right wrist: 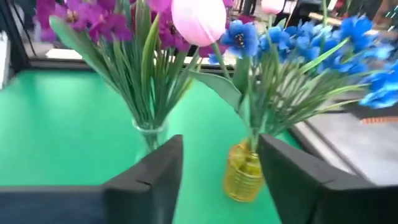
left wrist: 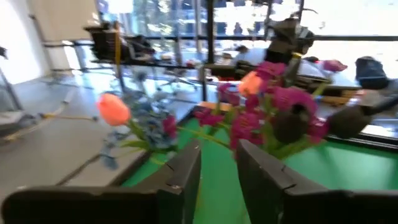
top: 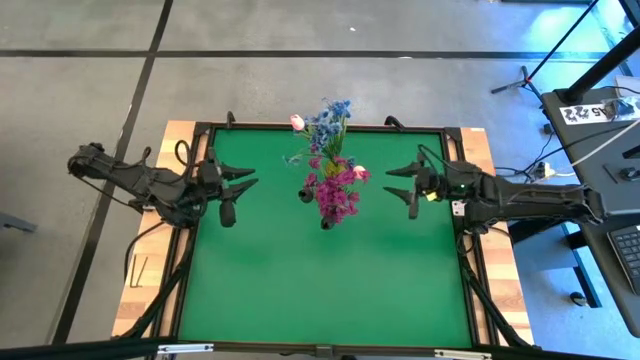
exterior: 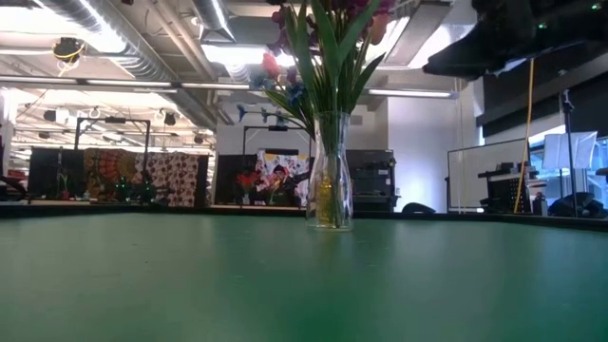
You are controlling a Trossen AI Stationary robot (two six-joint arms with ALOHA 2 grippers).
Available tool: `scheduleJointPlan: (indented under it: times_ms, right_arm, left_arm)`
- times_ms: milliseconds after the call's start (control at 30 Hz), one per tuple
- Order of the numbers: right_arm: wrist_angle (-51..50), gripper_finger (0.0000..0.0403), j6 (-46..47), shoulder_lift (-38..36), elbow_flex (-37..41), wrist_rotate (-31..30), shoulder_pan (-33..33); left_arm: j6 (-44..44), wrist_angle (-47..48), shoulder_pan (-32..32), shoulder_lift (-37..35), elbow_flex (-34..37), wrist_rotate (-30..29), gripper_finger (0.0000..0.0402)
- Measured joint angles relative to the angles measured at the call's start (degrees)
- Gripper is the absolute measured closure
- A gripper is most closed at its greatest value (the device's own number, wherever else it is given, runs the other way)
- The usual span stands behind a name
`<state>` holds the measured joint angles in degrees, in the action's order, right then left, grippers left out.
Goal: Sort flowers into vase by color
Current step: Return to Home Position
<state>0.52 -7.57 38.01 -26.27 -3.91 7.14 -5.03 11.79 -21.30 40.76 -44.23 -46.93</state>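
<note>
Left gripper [top: 250,178] hangs over the left edge of the green mat [top: 320,290] that covers the desk [top: 178,132]. Its two matte black, wedge-shaped fingers [left wrist: 180,180] are parted with a clear gap and nothing between them. Right gripper [top: 392,180] mirrors it at the mat's right edge, fingers [right wrist: 155,174] spread even wider and just as empty. Both sit up off the surface with their tips aimed inward, well apart from the bouquet. The mat is smooth and flat inside a thin dark frame [top: 260,125], with bare wood showing outside it. All the flowers stand about halfway between the left and right edges, nearer the far edge than the near one. There are two vases, close together. One is a slim clear glass vase [right wrist: 149,134] holding the magenta sprays [top: 335,190], lots of small ruffled blooms over long, grassy green blades. The other is a squat, ribbed yellow vase [right wrist: 242,171] holding the blue sprays [top: 330,120], which fan out over the far edge. There are two smooth, egg-shaped tulip buds, one [top: 297,122] beside the blue and one [top: 359,172] against the magenta bunch. Two dark heads [top: 306,195] show at the rim of the magenta, round and dull.
</note>
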Motion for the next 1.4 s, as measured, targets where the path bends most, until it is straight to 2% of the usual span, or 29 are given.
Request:
scheduleJointPlan:
  times_ms: [100, 300, 367, 500, 633, 867, 1033, 1400]
  right_arm:
    - [-1.3, 0.0255, -2.7, -5.0, 0.1, -1.4, 0.1]
    - [-7.3, 0.0370, -4.6, -14.4, 0.0, -1.1, 0.1]
    - [-8.7, 0.0394, -4.8, -17.5, 0.0, -1.1, 0.1]
    - [-10.0, 0.0383, -4.7, -23.0, 0.6, -1.1, 0.1]
    - [-8.8, 0.0387, -4.7, -29.1, 5.4, 1.0, 0.1]
    - [5.1, 0.0396, -3.4, -37.1, 18.6, 3.6, 0.1]
    - [10.7, 0.0400, -2.2, -37.9, 25.8, 6.7, 0.1]
    - [9.2, 0.0400, -0.2, -37.8, 25.9, 7.6, 0.1]
  left_arm:
    - [0.7, -0.2, 1.6, -0.1, 0.0, -1.0, 0.0326]
    - [0.7, 3.4, 7.4, -0.5, 0.0, 2.2, 0.0383]
    - [0.7, 4.3, 8.8, -2.1, 0.0, 2.6, 0.0396]
    - [0.8, 4.7, 9.8, -6.1, 0.9, 4.3, 0.0398]
    - [1.9, 0.0, 9.8, -10.2, 6.9, 4.7, 0.0400]
    - [2.7, -10.5, 9.8, -16.1, 18.3, 6.7, 0.0401]
    - [2.7, -15.7, 9.8, -18.2, 24.0, 10.5, 0.0401]
    - [3.1, -22.4, 9.8, -19.6, 32.6, 16.0, 0.0401]
